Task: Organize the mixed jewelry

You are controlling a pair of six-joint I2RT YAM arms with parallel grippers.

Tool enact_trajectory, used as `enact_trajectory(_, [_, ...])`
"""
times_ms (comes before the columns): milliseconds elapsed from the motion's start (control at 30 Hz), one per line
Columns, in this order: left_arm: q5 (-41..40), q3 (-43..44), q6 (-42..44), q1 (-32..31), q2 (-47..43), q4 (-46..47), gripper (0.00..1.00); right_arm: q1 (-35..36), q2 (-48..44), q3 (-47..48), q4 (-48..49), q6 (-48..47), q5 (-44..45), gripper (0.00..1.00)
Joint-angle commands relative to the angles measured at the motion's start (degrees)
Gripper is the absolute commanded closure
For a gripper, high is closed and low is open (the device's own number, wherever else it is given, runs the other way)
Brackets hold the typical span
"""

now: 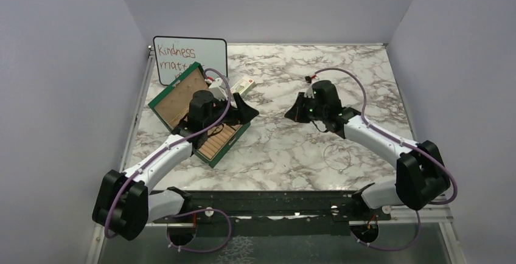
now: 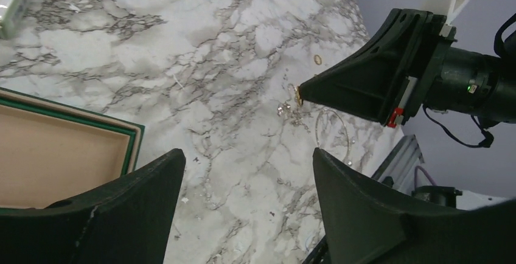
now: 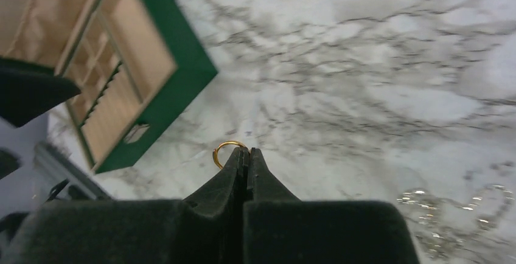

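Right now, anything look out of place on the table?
Nothing damaged. Loose on the marble, not in the green box: silver bits, a wire loop and a loose gold ring. The right claw is shut on a second gold ring.

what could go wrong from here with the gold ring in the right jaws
1. The gold ring is pinched only at the very tips of the right jaws, with most of it sticking out, so it may slip and roll across the marble table.
2. The left arm sits over the green box, so carrying the ring there risks a bump.
3. The thin wire loop lies close to the right arm and could get swept.
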Motion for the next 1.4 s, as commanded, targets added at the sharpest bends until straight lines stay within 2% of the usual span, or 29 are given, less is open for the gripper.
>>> enact_trajectory(0, [5.4,-1.5,-6.1,-0.7,1.5,8.5,0.27,6.3,-2.0,-0.1,9.1,6.8,-3.7,0.99])
enact_trajectory(167, [5.4,-1.8,-9.0,-0.9,3.2,9.5,0.41,10.5,-0.9,0.2,12.6,9.2,-6.1,0.99])
enact_trajectory(300, [8.2,-2.0,-10.4,-1.1,5.1,11.3,0.59,11.7,-0.4,-0.2,14.5,10.4,-7.5,0.99])
enact_trajectory(400, [10.1,-2.2,-12.0,-1.8,6.8,12.8,0.6,12.0,0.4,0.2,14.6,10.3,-7.9,0.99])
enact_trajectory(567, [10.2,-2.7,-13.1,-3.1,7.5,15.1,0.48,12.2,1.3,0.8,14.3,10.2,-7.8,0.99])
enact_trajectory(667, [10.2,-2.7,-13.2,-3.3,7.7,15.7,0.47,12.2,1.6,0.9,14.7,10.4,-7.6,0.99])
enact_trajectory(833, [10.3,-2.9,-12.7,-3.6,8.1,15.9,0.6,12.2,1.9,1.8,14.7,10.6,-8.1,0.99])
enact_trajectory(1000, [10.7,-2.3,-12.2,-3.6,8.3,15.9,0.77,12.2,1.7,2.1,15.0,10.6,-9.0,0.99])
enact_trajectory(1100, [10.4,-1.7,-11.9,-3.7,8.7,15.9,0.9,12.2,1.7,2.2,15.0,10.6,-9.3,0.99])
enact_trajectory(1200, [10.5,-1.1,-11.7,-4.0,8.8,15.9,0.98,12.2,1.6,2.5,14.9,10.4,-8.9,0.99])
enact_trajectory(1300, [10.3,-1.0,-10.8,-4.5,8.6,15.9,1.0,12.2,1.9,2.9,14.8,10.6,-9.1,0.98])
enact_trajectory(1367, [9.8,-1.1,-10.4,-4.5,8.1,15.9,1.0,12.2,1.7,2.7,15.0,10.8,-9.4,0.88])
